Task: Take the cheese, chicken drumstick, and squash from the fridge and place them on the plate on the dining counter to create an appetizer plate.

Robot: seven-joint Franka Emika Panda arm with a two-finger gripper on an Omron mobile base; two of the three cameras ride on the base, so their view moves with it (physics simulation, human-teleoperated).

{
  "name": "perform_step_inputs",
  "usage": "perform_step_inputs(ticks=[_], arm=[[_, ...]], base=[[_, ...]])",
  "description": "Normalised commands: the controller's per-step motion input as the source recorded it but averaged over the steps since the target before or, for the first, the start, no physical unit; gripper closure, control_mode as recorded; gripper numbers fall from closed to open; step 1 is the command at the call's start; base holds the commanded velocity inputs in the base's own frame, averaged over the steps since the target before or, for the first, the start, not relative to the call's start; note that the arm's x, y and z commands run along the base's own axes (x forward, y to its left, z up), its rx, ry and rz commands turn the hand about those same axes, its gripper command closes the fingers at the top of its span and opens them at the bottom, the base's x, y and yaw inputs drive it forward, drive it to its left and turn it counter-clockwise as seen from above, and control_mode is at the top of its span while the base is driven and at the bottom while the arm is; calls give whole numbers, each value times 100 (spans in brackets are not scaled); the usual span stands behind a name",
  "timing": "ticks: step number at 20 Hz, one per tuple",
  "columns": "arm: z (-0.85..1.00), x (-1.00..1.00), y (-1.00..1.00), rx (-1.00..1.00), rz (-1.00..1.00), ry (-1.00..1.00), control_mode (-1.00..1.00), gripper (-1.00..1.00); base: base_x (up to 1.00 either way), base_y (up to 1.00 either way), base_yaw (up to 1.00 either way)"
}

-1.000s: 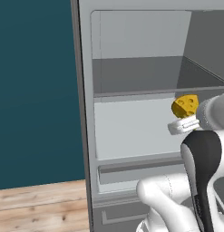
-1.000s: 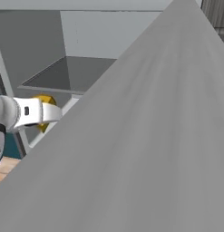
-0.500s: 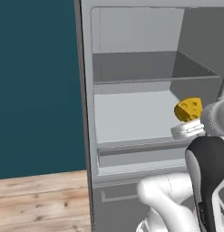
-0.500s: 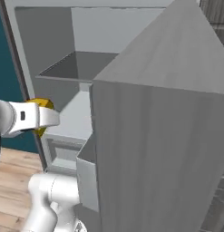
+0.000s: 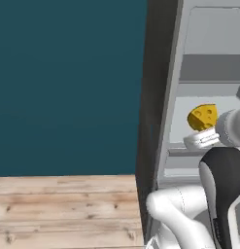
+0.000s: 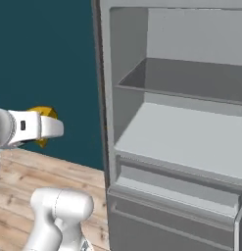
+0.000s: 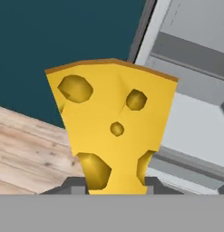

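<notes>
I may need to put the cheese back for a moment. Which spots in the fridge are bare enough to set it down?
In the fridge, the lower shelf above the drawer looks bare and broad. The upper shelf is bare too, but lower overhead. The gripper holds the cheese outside, left of the fridge's side wall.

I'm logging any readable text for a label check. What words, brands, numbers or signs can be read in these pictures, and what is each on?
None: no readable text anywhere.
The cheese held in the claw shows holes, no label.
The fridge, its walls and shelves are plain grey.
A small dark mark on the robot's white wrist is too small to read.
</notes>
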Motion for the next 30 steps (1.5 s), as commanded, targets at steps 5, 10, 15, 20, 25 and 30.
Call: perform_step_inputs(ticks=[5, 10, 15, 20, 25, 30], arm=[[0, 0, 0, 0, 0, 0, 100, 100], [0, 0, 0, 0, 0, 0, 100, 100], [0, 0, 0, 0, 0, 0, 100, 100], [0, 0, 0, 0, 0, 0, 100, 100], [0, 0, 0, 0, 0, 0, 100, 100], [0, 0, 0, 0, 0, 0, 100, 100]], base=[[-4, 84, 74], [-1, 56, 86], [0, 48, 88], [0, 42, 88], [27, 11, 84], [85, 0, 70]])
